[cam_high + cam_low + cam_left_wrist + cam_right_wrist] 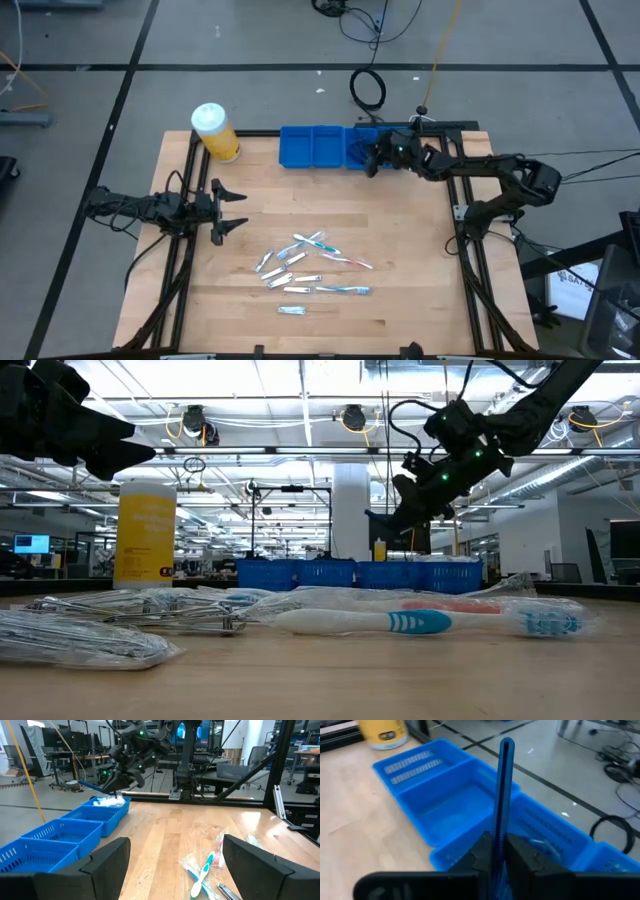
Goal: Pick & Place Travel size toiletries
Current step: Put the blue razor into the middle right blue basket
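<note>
Several travel size toiletries [310, 265], wrapped toothbrushes and small packets, lie flat on the wooden table's near middle; the low view shows them up close [400, 622]. My right gripper [368, 158] hangs over the right part of the blue compartment tray [312, 147] at the far edge, shut on a slim dark blue item [504, 785]. That item also shows in the left wrist view [86, 785]. White packets [107, 802] lie in one tray compartment. My left gripper [240, 210] waits open at the table's left, clear of everything. My right gripper pinches the slim dark blue item between its two fingers at the item's rear end [497, 836]. The fingers come from the table's right, slanting a little downward, and lie along the item. Its long free end juts out past the fingertips, clear above the tray.
A yellow jar with a white cap [215, 132] stands at the far left, beside the tray. Bare wood [400, 230] lies between the pile of toiletries and the tray. Black frame rails [460, 230] run along the table's sides.
</note>
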You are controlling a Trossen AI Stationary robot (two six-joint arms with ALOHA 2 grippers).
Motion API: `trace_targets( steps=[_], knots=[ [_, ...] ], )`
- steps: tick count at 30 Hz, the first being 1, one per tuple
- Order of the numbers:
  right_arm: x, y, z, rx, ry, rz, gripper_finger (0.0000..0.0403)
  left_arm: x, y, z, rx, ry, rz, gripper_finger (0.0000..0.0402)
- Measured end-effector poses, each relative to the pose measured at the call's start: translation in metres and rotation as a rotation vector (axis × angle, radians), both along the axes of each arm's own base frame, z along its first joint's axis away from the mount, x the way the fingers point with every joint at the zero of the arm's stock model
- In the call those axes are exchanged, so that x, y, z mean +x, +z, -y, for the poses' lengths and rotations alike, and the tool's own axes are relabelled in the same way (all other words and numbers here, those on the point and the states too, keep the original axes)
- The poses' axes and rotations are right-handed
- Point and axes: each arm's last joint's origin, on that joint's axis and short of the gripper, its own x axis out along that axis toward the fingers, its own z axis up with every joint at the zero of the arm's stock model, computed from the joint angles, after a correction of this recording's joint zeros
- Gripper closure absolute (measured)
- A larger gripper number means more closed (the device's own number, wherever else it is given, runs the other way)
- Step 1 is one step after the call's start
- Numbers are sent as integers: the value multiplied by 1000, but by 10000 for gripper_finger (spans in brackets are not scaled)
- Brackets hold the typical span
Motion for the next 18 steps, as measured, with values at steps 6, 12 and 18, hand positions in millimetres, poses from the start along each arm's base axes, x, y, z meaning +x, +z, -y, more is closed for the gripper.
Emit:
trace_targets(
  steps=[6,12,18],
  knots=[
    [-3,-9,12,17,-41,-8,379,0,0,0,0,0,0,91],
    [3,-19,16,38,-9,11,378,0,0,0,0,0,0,91],
    [4,-20,17,41,-27,18,367,0,0,0,0,0,0,92]
  ],
)
